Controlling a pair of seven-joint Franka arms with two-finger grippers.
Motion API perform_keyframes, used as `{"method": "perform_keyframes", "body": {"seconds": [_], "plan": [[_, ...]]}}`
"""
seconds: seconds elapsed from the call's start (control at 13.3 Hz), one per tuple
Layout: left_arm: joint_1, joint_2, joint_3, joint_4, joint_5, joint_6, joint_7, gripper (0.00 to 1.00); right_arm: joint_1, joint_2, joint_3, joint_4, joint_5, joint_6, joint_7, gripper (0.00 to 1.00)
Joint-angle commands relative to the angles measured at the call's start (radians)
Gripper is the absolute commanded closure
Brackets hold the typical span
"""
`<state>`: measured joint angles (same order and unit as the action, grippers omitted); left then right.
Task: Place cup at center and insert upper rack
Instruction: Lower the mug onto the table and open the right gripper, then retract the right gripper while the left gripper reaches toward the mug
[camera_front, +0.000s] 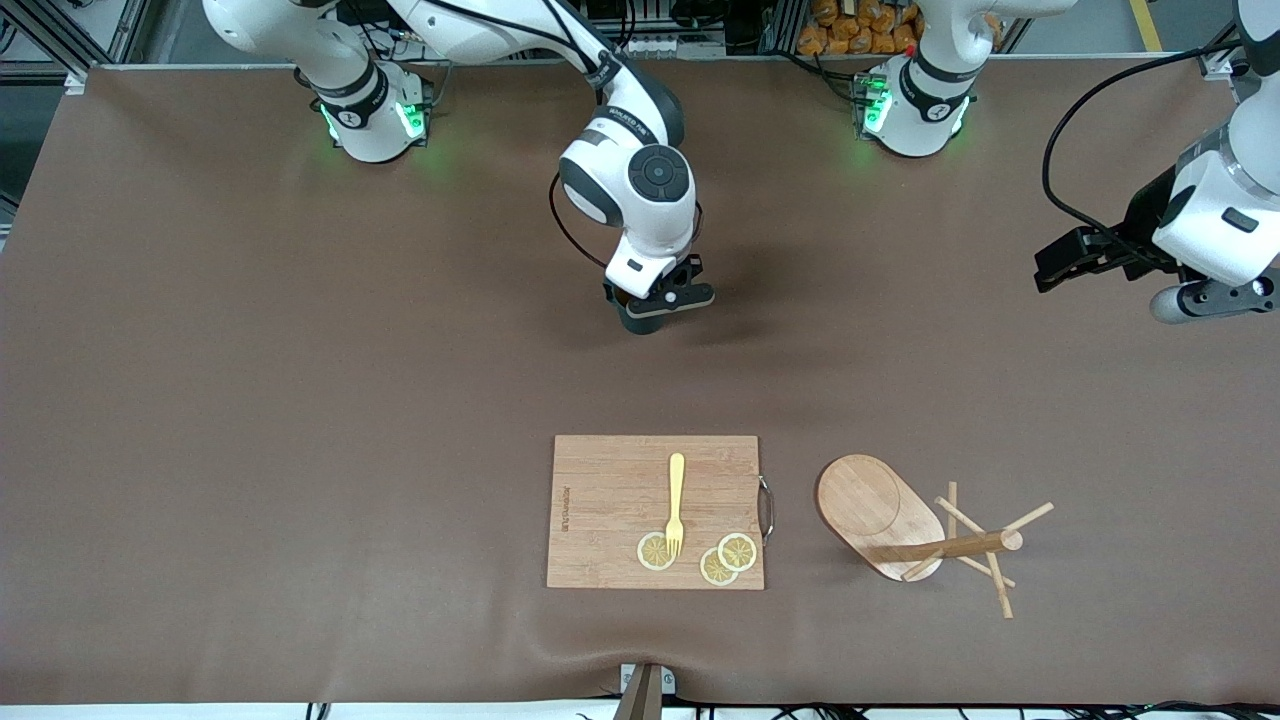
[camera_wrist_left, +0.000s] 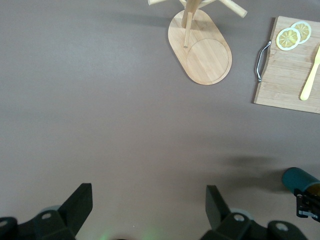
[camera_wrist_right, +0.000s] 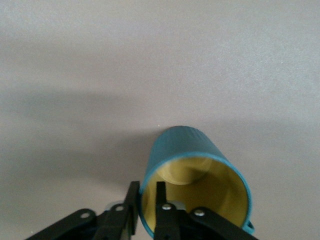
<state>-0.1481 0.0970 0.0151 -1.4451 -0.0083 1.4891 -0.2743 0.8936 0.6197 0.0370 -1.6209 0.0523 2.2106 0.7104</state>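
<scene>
Cup (camera_front: 645, 322) sits near the middle of the brown table (camera_front: 300, 400), at about twelve o'clock from the cutting board (camera_front: 610, 510) in the front view and well apart from it. The right gripper (camera_front: 642, 303) comes down onto it from above. From the front the wrist hides most of the cup. The right wrist view shows what the front view cannot: the teal ribbed wall and yellowish inside of the cup (camera_wrist_right: 190, 150), with the right gripper (camera_wrist_right: 146, 210) opening around that wall at the rim, one finger outside and one inside.

The upper rack (camera_front: 880, 510) stands upright on its base at three o'clock from the board, just beside its metal handle, with its post pointing up. The left wrist view looks at the flat face of the oval base of the rack (camera_wrist_left: 202, 50). It also catches the board (camera_wrist_left: 287, 80) and the cup (camera_wrist_left: 300, 180) at its edge.

On the board lie a yellow fork (camera_front: 676, 500) and three lemon slices (camera_front: 728, 558).

The left gripper (camera_front: 1050, 270) waits in the air over the left arm's end of the table, at about one o'clock from the rack. In the left wrist view its fingers (camera_wrist_left: 80, 205) are spread wide with only bare table between them.
</scene>
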Motion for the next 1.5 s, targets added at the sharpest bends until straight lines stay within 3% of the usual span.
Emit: {"method": "perform_keyframes", "body": {"seconds": [0.0, 0.23, 0.38, 0.53, 0.9, 1.13, 1.43], "plan": [[-0.001, -0.002, 0.0, 0.003, -0.018, 0.005, -0.014, 0.0, 0.001, 0.015, -0.006, 0.029, -0.014, -0.003, 0.027, 0.31], [-0.004, -0.002, 0.0, 0.005, -0.038, 0.005, -0.025, 0.0, -0.024, -0.003, -0.005, 0.067, 0.0, -0.015, 0.017, 0.16], [-0.016, -0.003, 0.0, 0.005, -0.036, 0.005, -0.034, 0.0, -0.056, -0.052, -0.006, 0.068, -0.005, -0.017, 0.015, 0.0], [-0.019, -0.005, 0.0, 0.005, -0.036, 0.005, -0.037, 0.0, -0.129, -0.131, -0.005, 0.068, -0.003, -0.085, 0.012, 0.0], [-0.059, -0.008, 0.002, 0.006, -0.048, 0.005, -0.146, 0.0, -0.287, -0.332, 0.003, 0.104, -0.012, -0.421, -0.024, 0.0], [-0.1, -0.002, 0.0, 0.006, -0.061, 0.005, -0.253, 0.0, -0.428, -0.412, 0.006, 0.118, -0.009, -0.558, -0.226, 0.0], [-0.185, 0.027, 0.0, 0.043, -0.061, 0.013, -0.439, 0.0, -0.631, -0.474, 0.006, 0.118, -0.008, -0.641, -0.5, 0.0]]}}
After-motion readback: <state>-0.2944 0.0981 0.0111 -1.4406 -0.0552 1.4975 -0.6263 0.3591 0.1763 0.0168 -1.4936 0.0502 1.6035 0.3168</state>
